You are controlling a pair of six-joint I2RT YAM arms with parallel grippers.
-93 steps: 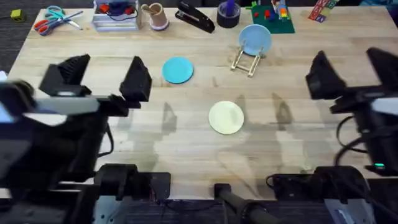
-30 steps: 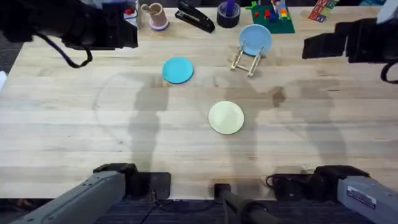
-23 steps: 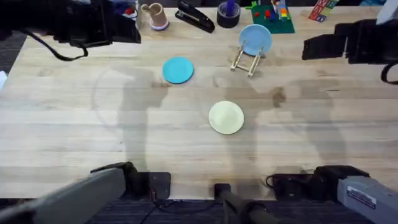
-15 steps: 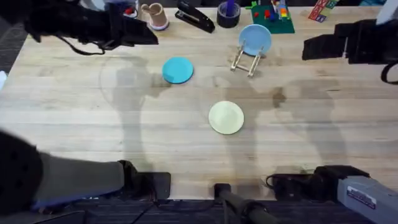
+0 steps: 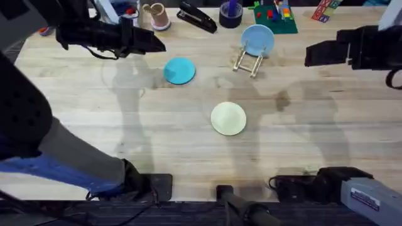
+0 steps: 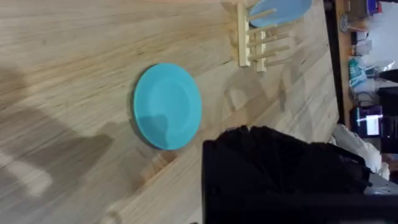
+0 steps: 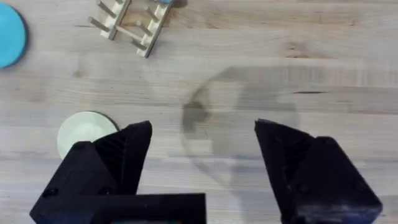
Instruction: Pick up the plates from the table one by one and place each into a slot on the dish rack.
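Observation:
The teal-blue plate [image 5: 179,70] [image 6: 168,106] lies flat on the table [image 5: 94,125], left of the dish rack [image 5: 250,61] [image 6: 258,46]. A sky-blue plate [image 5: 257,39] stands upright in the rack. The cream plate [image 5: 228,118] [image 7: 84,134] lies nearer the front, at mid-table. My left gripper [image 5: 147,43] hovers just left of the teal plate and a little beyond it; its black body [image 6: 280,174] hangs beside that plate. My right gripper [image 5: 320,53] [image 7: 202,162] is open and holds nothing, above bare wood to the right of the rack.
Along the far edge stand a cup [image 5: 157,16], a black stapler [image 5: 196,17], a tape roll [image 5: 230,14] and toy blocks [image 5: 273,16]. The left arm stretches diagonally over the table's left side. Bare wood lies between the two plates and the front edge.
Both arms reached out from near their bases over the table. Over the last second the left gripper slid right toward the teal plate. The right arm barely moved.

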